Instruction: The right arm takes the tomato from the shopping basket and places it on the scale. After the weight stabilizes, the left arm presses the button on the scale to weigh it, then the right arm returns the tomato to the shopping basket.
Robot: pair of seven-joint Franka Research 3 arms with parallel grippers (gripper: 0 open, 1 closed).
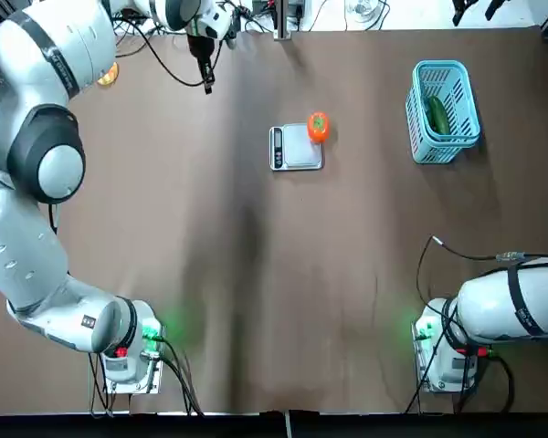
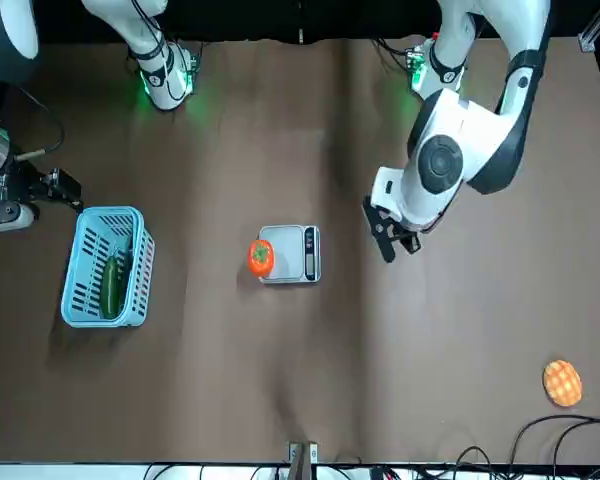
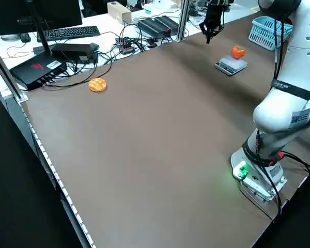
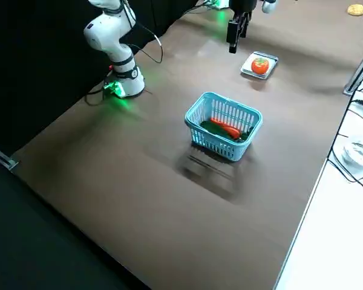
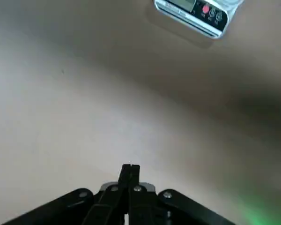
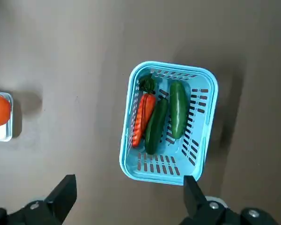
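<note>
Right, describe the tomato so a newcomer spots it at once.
On the brown table, find the small square scale, the flat thing apart from the blue lattice basket. The tomato sits on its platform, at the side nearer that basket. It is round and orange-red with a green top, unlike the long green vegetables in the basket.

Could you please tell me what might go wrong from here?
The round tomato sits near the edge of the scale, so a nudge could roll it off. The left gripper's closed fingers could miss the small button and push the light-looking scale instead.
</note>
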